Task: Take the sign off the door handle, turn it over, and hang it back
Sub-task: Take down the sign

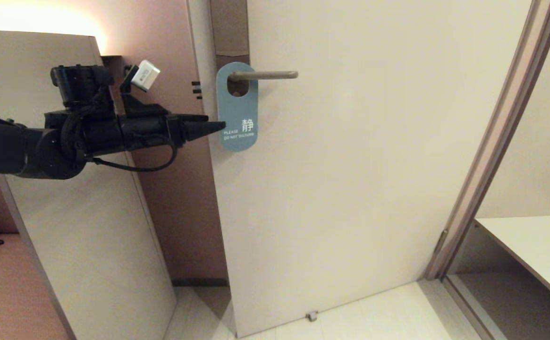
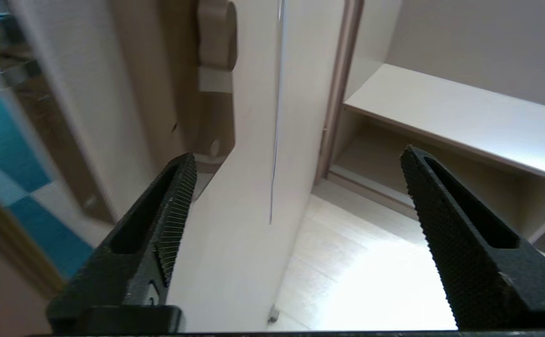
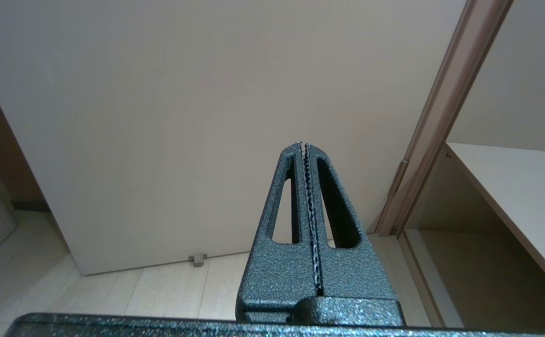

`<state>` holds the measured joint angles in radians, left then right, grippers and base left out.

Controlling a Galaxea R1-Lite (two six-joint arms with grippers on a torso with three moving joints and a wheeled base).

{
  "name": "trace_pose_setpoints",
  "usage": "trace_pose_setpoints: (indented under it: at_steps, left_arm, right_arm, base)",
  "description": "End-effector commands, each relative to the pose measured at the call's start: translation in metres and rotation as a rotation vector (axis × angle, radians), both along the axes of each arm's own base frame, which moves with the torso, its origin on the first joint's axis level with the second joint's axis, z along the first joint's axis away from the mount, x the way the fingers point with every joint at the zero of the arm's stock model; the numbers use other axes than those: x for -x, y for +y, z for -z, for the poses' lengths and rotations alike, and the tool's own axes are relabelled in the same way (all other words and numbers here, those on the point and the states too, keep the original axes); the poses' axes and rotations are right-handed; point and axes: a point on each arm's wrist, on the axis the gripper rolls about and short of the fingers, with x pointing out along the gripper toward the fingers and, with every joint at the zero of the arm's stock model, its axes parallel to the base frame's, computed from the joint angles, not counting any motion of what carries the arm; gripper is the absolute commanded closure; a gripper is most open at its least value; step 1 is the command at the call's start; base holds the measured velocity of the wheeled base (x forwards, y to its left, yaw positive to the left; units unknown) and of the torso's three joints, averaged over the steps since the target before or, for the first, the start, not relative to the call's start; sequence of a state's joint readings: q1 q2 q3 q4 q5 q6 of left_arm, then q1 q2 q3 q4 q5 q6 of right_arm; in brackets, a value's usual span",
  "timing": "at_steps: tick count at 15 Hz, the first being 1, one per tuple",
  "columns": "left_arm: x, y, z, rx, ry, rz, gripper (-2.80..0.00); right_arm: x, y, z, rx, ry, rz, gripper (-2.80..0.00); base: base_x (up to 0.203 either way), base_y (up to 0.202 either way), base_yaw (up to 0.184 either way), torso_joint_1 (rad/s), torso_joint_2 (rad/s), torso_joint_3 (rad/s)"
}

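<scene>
Closest to the head camera, the left arm reaches in horizontally from the left side, its black wrist camera block and a small white module riding on top. Its left gripper [image 1: 218,126] points straight at the door edge, tips level with the lower half of the sign [image 1: 237,107] and just beside that card's left border; whether they touch it cannot be told. From the left wrist view the two ribbed fingers [image 2: 174,206] stand wide apart, nothing between them, with the thin edge of the sign [image 2: 277,112] seen end-on beyond the gap.

Blue side out, the sign hangs by its oval hole over the door handle [image 1: 265,74], a slim horizontal lever that runs rightward from the lock plate [image 1: 230,28]. White lettering reading "PLEASE DO NOT DISTURB" and a large Chinese character sit near its rounded bottom. It hangs a little clear of the pale door [image 1: 350,165].

Parked low, the right gripper [image 3: 304,145] has its toothed fingers pressed together, empty, pointing toward the door's lower part. A small door stop [image 1: 311,316] sits at the door's foot. Right of the door frame [image 1: 487,151] a pale shelf [image 1: 534,245] juts out.
</scene>
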<state>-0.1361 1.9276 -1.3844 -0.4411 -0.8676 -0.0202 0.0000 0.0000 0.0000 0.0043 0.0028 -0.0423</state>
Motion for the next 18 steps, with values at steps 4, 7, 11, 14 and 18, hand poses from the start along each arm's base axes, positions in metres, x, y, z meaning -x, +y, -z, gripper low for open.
trace_pose_setpoints:
  at_steps: [4,7,11,14,18]
  left_arm:
    - [-0.014,-0.022,0.000,0.029,0.010,0.050,-2.80]
    - [-0.019,-0.028,0.000,0.034,0.007,0.063,-2.80]
    - [-0.027,-0.031,0.005,0.033,0.012,0.065,-2.80]
    - [-0.034,-0.038,0.010,0.033,0.012,0.076,-2.80]
    - [-0.039,-0.054,0.010,0.043,0.008,0.110,-2.80]
  right_arm:
    - [0.000,0.000,0.000,0.001,0.000,0.000,0.00]
    - [0.000,0.000,0.000,0.001,0.000,0.000,0.00]
    - [0.000,0.000,0.000,0.001,0.000,0.000,0.00]
    - [0.000,0.000,0.000,0.001,0.000,0.000,0.00]
    - [0.000,0.000,0.000,0.001,0.000,0.000,0.00]
  base:
    - [0.000,0.000,0.000,0.000,0.00,0.000]
    - [0.000,0.000,0.000,0.000,0.00,0.000]
    - [0.000,0.000,0.000,0.000,0.00,0.000]
    - [0.000,0.000,0.000,0.000,0.00,0.000]
    - [0.000,0.000,0.000,0.000,0.00,0.000]
